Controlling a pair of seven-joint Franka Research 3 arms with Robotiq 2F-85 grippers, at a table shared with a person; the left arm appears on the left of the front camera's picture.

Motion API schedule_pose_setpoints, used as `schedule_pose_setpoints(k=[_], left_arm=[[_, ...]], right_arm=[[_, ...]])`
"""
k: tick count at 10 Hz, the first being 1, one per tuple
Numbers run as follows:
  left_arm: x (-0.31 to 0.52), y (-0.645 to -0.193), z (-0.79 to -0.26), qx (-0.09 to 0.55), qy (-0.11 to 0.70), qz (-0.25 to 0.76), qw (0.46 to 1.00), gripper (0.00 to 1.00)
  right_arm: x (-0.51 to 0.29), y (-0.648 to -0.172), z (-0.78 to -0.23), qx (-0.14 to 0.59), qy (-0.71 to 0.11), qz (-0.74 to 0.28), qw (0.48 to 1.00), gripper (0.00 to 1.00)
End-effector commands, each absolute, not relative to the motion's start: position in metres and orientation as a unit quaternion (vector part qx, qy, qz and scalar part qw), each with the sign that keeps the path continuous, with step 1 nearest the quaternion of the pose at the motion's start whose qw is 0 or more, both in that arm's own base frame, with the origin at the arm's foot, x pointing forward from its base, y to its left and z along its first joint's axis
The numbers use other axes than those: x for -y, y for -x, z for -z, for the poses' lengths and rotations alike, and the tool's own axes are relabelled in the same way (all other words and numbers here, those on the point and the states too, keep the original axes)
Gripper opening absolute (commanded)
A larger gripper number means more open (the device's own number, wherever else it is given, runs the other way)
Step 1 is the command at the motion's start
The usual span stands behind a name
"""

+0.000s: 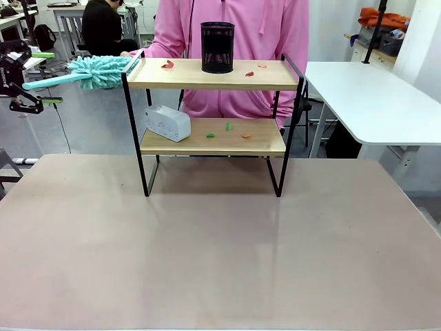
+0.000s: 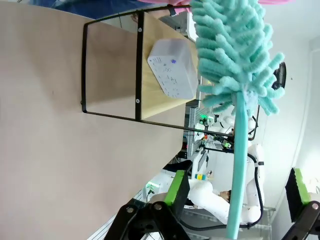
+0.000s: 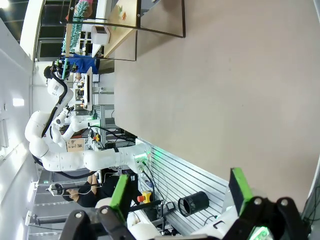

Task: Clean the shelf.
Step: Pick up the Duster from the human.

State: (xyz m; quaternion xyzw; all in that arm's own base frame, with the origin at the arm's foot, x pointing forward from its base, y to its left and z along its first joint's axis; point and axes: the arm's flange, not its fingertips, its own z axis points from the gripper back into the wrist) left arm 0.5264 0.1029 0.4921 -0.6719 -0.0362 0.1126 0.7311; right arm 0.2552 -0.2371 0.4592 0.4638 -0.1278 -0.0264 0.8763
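The shelf [image 1: 207, 74] [image 2: 150, 100] [image 3: 131, 29] stands at the table's far middle. Its top board carries a black mesh cup [image 1: 217, 47] and red scraps [image 1: 167, 64]. On the lower board sit a white power cube [image 1: 167, 123] [image 2: 172, 70] and small green and red scraps [image 1: 228, 126]. A teal fluffy duster [image 1: 103, 71] [image 2: 230, 45] hovers left of the top board. Its handle runs back between the wide-apart fingers of my left gripper [image 1: 48, 78] [image 2: 237, 187], clear of both pads. My right gripper [image 3: 180, 187] is open with nothing in it.
A person in a pink hoodie [image 1: 234, 27] stands behind the shelf, one hand [image 1: 131, 53] just behind the duster's head. The beige table [image 1: 220, 241] stretches bare in front of the shelf. A white side table [image 1: 372, 96] stands at the right.
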Motion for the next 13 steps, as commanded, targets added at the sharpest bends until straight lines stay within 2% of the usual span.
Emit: schedule_pose_setpoints(k=[1, 2, 3, 4, 5, 6, 13], left_arm=[[-0.0926, -0.5288, -0.4942, 0.042, 0.676, -0.125, 0.725, 1.0], [-0.0917, -0.5295, -0.4941, 0.047, 0.677, -0.126, 0.724, 0.42], [-0.0908, -0.5296, -0.4947, 0.057, 0.676, -0.129, 0.723, 0.42], [-0.0909, -0.5293, -0.4943, 0.061, 0.676, -0.129, 0.723, 0.0], [-0.0904, -0.529, -0.494, 0.069, 0.675, -0.131, 0.723, 0.37], [-0.091, -0.5288, -0.4939, 0.073, 0.675, -0.135, 0.722, 0.0], [-0.0902, -0.5284, -0.4935, 0.067, 0.682, -0.132, 0.716, 0.0]], right_arm=[[0.2397, -0.2534, -0.4605, 0.13, -0.463, 0.013, 0.877, 1.0], [0.2397, -0.2534, -0.4605, 0.13, -0.463, 0.013, 0.877, 1.0], [0.2397, -0.2534, -0.4605, 0.13, -0.463, 0.013, 0.877, 1.0], [0.2397, -0.2534, -0.4605, 0.13, -0.463, 0.013, 0.877, 1.0], [0.2397, -0.2534, -0.4605, 0.13, -0.463, 0.013, 0.877, 1.0], [0.2397, -0.2534, -0.4605, 0.13, -0.463, 0.013, 0.877, 1.0], [0.2397, -0.2534, -0.4605, 0.13, -0.463, 0.013, 0.877, 1.0]])
